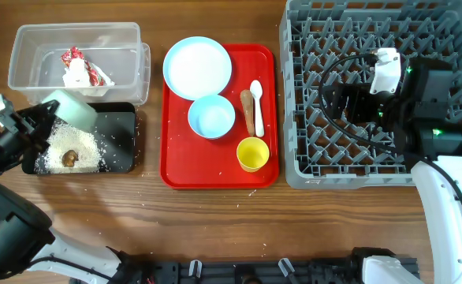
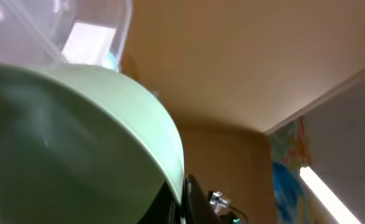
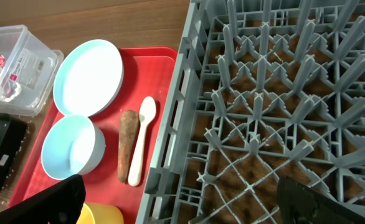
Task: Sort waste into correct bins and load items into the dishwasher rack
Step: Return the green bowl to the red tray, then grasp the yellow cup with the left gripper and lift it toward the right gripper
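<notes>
Left end effector clamped on tilted pale bowl; black tray and rice crumbs just below it. Right end effector wide open, empty, over rack.

The red tray carries a plate, a bowl, a sausage piece, a spoon and a yellow cup. Left of it, the left gripper holds a tilted bowl over the crumb-strewn black tray. Right of it stands the rack.

Bright even light; left-wrist close-up blurred.
</notes>
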Available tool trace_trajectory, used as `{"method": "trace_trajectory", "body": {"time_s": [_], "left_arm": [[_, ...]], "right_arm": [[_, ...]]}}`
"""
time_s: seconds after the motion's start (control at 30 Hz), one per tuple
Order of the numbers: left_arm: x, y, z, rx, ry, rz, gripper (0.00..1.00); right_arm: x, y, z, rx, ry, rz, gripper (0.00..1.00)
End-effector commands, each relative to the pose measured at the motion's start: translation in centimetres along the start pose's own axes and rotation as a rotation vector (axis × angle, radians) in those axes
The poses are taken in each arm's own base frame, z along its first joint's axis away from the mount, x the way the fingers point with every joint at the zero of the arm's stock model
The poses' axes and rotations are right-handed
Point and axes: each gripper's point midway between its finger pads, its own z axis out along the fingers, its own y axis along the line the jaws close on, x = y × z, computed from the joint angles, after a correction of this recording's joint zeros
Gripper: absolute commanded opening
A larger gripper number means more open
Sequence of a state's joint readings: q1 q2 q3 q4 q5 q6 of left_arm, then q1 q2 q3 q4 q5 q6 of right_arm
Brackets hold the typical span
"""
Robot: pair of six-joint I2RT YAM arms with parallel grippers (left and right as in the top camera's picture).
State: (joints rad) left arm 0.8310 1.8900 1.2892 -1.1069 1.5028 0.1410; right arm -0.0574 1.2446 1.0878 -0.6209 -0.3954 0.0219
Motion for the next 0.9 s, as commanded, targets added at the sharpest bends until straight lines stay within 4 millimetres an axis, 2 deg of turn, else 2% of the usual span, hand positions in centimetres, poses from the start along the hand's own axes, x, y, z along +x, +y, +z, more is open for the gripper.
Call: {"method": "trace_trajectory", "body": {"time_s": [0.0,0.07,0.1,0.2,0.3,0.4,0.43,0.53,0.63,0.67,0.73,0.77,0.8,0.87], "left_arm": [[5.5,-1.6,4.1,-0.249,0.164,0.246,0.04],[9.1,-0.8,6.4,-0.438,0.276,0.346,0.04],[10.2,-0.1,7.0,-0.523,0.310,0.374,0.04],[13.6,3.3,8.8,-0.867,0.411,0.472,0.04],[17.7,6.5,11.7,-1.092,0.515,0.608,0.04],[21.4,8.7,14.8,-1.139,0.598,0.666,0.04],[22.0,9.6,15.2,-1.171,0.610,0.673,0.04],[23.4,12.3,15.2,-1.295,0.641,0.683,0.04],[24.9,13.9,15.5,-1.324,0.710,0.695,0.04],[25.3,14.2,15.6,-1.328,0.725,0.701,0.10],[26.0,14.4,15.9,-1.324,0.742,0.718,0.35],[26.2,14.4,16.0,-1.317,0.744,0.726,0.44],[26.3,14.3,16.2,-1.307,0.745,0.725,0.52],[26.4,13.4,16.8,-1.276,0.746,0.711,0.60]], "right_arm": [[-0.7,0.0,0.0,0.005,-0.011,0.000,1.00],[-0.6,0.0,0.0,0.005,-0.011,0.001,1.00],[-0.6,0.0,0.0,0.005,-0.011,0.001,1.00],[-0.7,0.0,0.0,0.005,-0.013,0.000,1.00],[-0.7,0.0,0.0,0.005,-0.013,0.000,1.00],[-0.6,0.0,0.0,0.005,-0.010,0.001,1.00],[-0.6,0.0,0.0,0.005,-0.009,0.001,1.00],[-0.5,0.0,0.0,0.005,-0.004,0.003,1.00],[-0.4,0.0,0.0,0.006,0.001,0.005,1.00],[-0.3,0.0,0.0,0.006,0.001,0.006,1.00],[-0.4,0.0,0.0,0.006,0.000,0.005,1.00],[-0.4,0.0,0.0,0.006,0.000,0.005,1.00],[-0.4,0.0,0.0,0.006,0.000,0.005,1.00],[-0.4,0.0,0.0,0.005,0.000,0.005,1.00]]}}
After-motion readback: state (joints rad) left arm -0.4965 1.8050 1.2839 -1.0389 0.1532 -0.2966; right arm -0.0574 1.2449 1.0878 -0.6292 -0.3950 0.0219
